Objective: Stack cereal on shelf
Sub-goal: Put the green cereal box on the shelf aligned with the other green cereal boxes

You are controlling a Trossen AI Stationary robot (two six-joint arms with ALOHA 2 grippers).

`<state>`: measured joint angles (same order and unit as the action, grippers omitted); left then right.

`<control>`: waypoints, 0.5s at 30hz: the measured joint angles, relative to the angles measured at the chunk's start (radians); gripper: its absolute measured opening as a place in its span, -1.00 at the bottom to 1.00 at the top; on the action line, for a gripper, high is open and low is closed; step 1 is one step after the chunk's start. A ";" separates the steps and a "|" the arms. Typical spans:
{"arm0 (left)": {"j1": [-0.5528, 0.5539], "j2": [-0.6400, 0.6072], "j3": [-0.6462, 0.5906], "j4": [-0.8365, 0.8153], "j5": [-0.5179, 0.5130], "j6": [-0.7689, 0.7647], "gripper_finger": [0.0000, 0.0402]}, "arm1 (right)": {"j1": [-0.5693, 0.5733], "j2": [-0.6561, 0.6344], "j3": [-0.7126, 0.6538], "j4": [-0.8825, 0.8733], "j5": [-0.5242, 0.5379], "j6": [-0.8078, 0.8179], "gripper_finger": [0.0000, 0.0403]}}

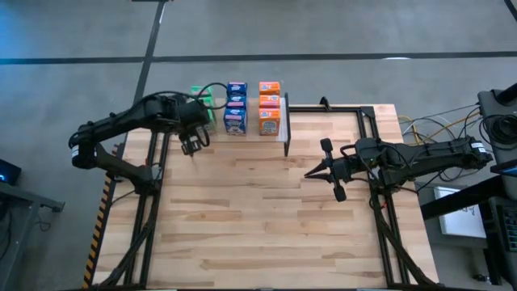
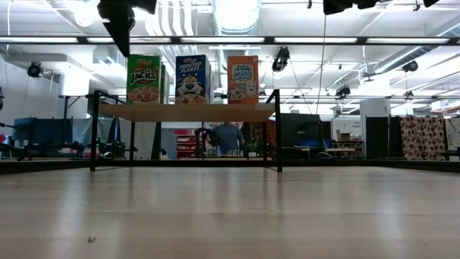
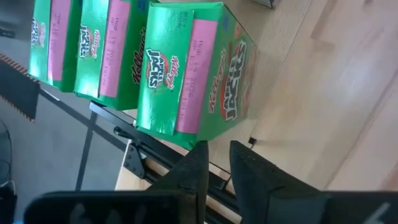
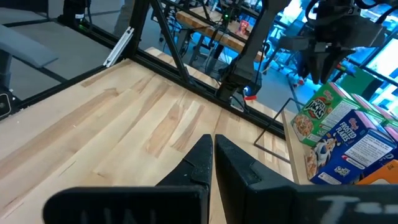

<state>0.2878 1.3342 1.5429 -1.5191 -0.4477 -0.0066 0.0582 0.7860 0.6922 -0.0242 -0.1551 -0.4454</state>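
The shelf stands at the table's far edge, and the cereal stands upright on it in three rows: green boxes, blue boxes, orange boxes. The low view shows the front box of each row: green, blue, orange. My left gripper hovers over the table just near of the shelf's left end, pointing steeply down. Its fingers stand a narrow gap apart with nothing between them, just short of the nearest green box. My right gripper waits shut over the table's right half.
A black metal frame closes the shelf's right end. Black frame rails run along the table's far right corner and both side edges. The bare wooden tabletop spreads out in front of the shelf. A person stands far back in the room.
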 joint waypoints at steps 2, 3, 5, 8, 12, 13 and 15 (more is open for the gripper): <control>0.000 0.000 0.000 0.003 -0.011 0.004 -0.78 | 0.000 0.000 0.000 0.000 0.000 0.000 -0.96; 0.000 0.000 0.000 0.009 -0.011 0.005 -0.79 | 0.000 0.000 0.000 0.000 0.000 0.000 -0.96; 0.000 0.000 0.000 0.017 -0.012 0.004 -0.79 | 0.000 0.000 0.000 0.000 0.000 0.000 -0.96; 0.000 0.000 0.000 0.020 -0.014 0.002 -0.79 | 0.000 0.000 0.000 0.001 0.000 0.000 -0.96; 0.000 0.000 0.000 0.048 -0.017 0.002 -0.80 | 0.000 0.000 0.000 0.001 0.000 -0.002 -0.96; 0.000 0.000 0.000 0.053 -0.018 0.002 -0.80 | 0.000 0.000 0.000 0.001 0.000 -0.002 -0.96; 0.000 0.000 -0.001 0.052 -0.023 0.001 -0.80 | 0.000 0.000 0.000 0.001 0.000 -0.003 -0.96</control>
<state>0.2878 1.3342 1.5421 -1.4670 -0.4710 -0.0053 0.0586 0.7860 0.6922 -0.0232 -0.1550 -0.4481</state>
